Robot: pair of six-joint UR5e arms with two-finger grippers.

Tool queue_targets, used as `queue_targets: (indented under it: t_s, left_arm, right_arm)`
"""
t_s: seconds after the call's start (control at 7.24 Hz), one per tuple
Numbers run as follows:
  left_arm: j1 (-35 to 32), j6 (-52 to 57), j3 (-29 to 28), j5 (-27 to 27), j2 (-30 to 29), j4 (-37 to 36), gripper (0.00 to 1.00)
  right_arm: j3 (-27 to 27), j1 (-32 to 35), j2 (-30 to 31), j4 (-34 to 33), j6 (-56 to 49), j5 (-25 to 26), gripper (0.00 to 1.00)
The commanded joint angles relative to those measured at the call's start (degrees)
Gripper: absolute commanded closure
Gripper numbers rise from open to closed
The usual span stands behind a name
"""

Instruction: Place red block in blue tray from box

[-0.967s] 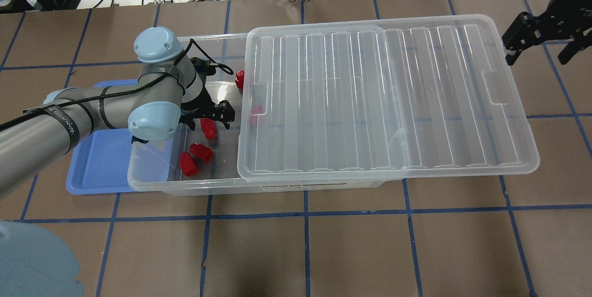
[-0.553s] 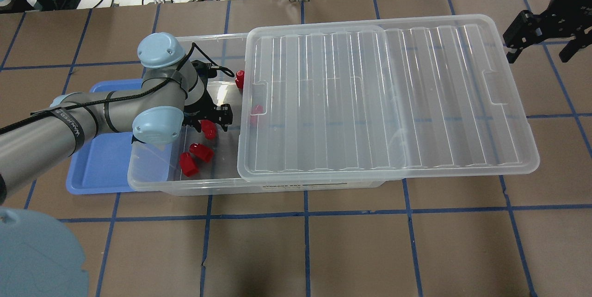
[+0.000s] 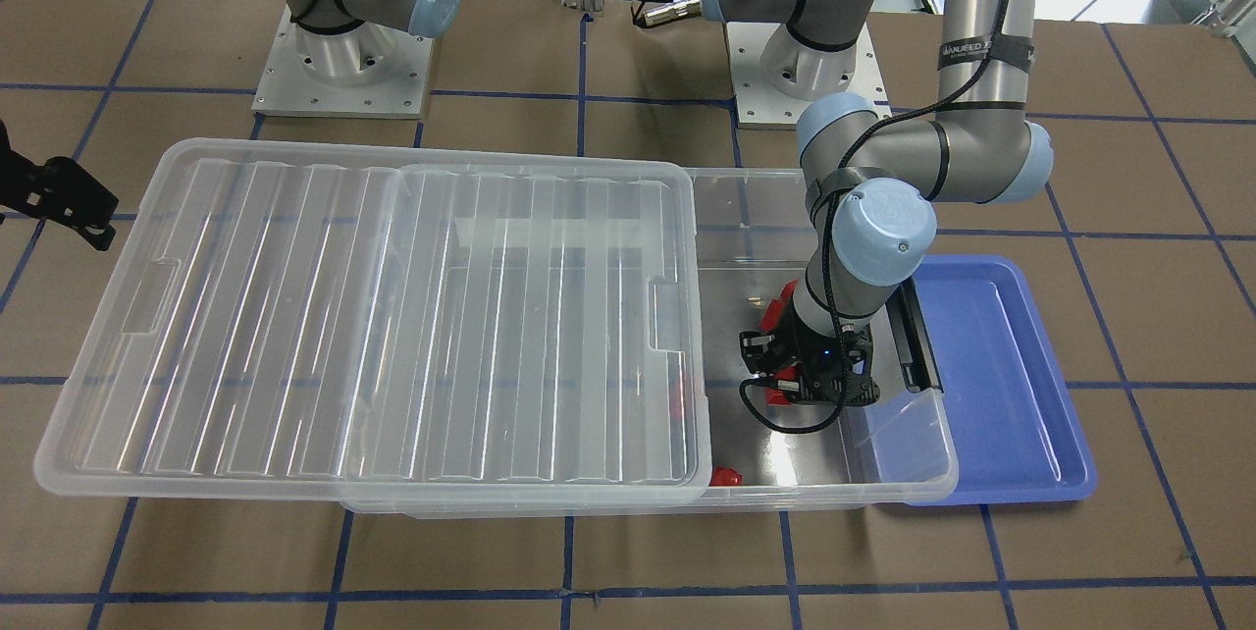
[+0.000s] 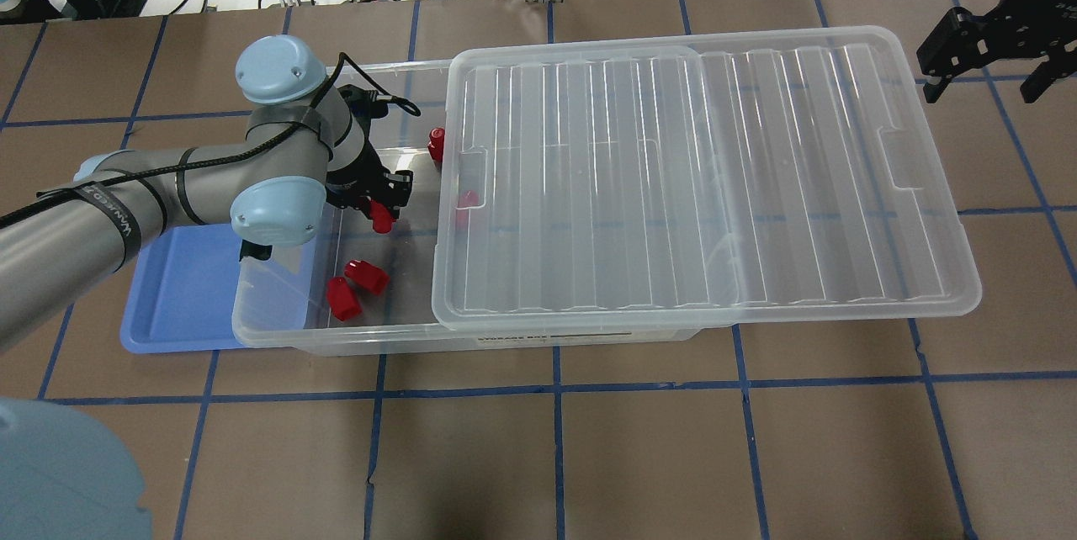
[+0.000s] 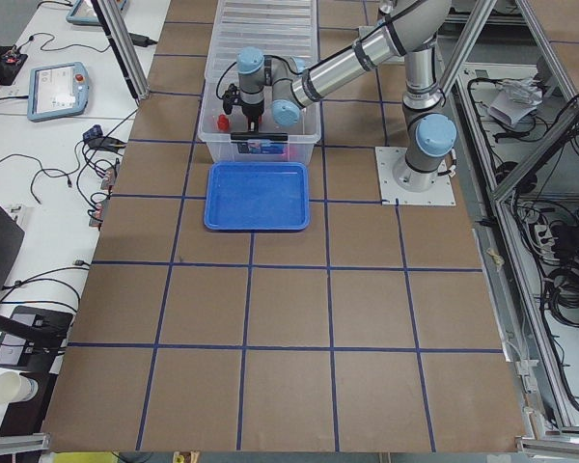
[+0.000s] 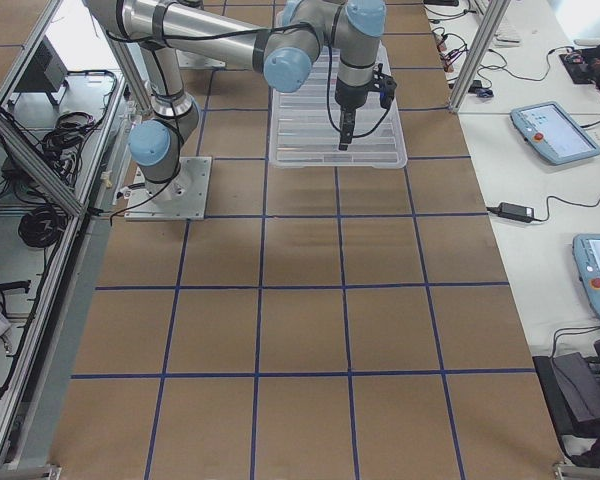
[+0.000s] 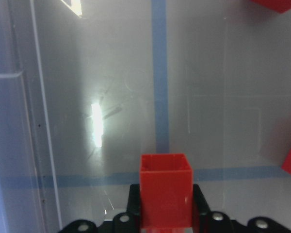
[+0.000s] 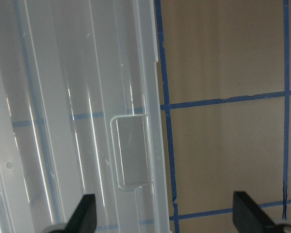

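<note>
Left gripper (image 7: pixel 166 209) is seen clamped on the red block (image 7: pixel 165 187), which is held inside the box (image 4: pixel 278 336) at its uncovered end; the blue tray (image 4: pixel 177 304) is set just beside that end; two further red blocks (image 4: pixel 367 276) are seen lying nearby on the box floor; the lid (image 4: pixel 707 178) is slid aside over the rest of the box; the right gripper (image 8: pixel 167 218) is held spread wide above the lid's outer edge, grasping nothing.

The left gripper (image 4: pixel 384 205), spread around the red block (image 4: pixel 383 220) a second ago, now pinches it and sits slightly farther from the robot inside the box (image 4: pixel 278 330). The right gripper (image 4: pixel 981 90) now hangs a little farther out too.
</note>
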State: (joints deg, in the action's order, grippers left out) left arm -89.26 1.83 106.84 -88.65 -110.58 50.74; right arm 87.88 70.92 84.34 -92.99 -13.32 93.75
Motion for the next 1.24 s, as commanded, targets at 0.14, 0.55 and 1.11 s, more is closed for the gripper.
queue_targets:
  t_s: [0.14, 0.55, 1.11]
  left_arm:
    - [-0.39, -0.16, -16.60, 0.32, 5.10, 25.80, 0.88]
    - [10.01, 11.53, -23.53, -0.12, 6.26, 36.69, 0.88]
    - [25.59, 29.97, -18.45, 2.76, 1.09, 33.49, 0.88]
  right_arm:
    - [0.44, 0.01, -0.06, -0.17, 0.05, 0.03, 0.00]
    - [0.45, 0.01, -0.06, -0.17, 0.05, 0.03, 0.00]
    - [0.53, 0.01, -0.14, -0.08, 0.05, 0.03, 0.00]
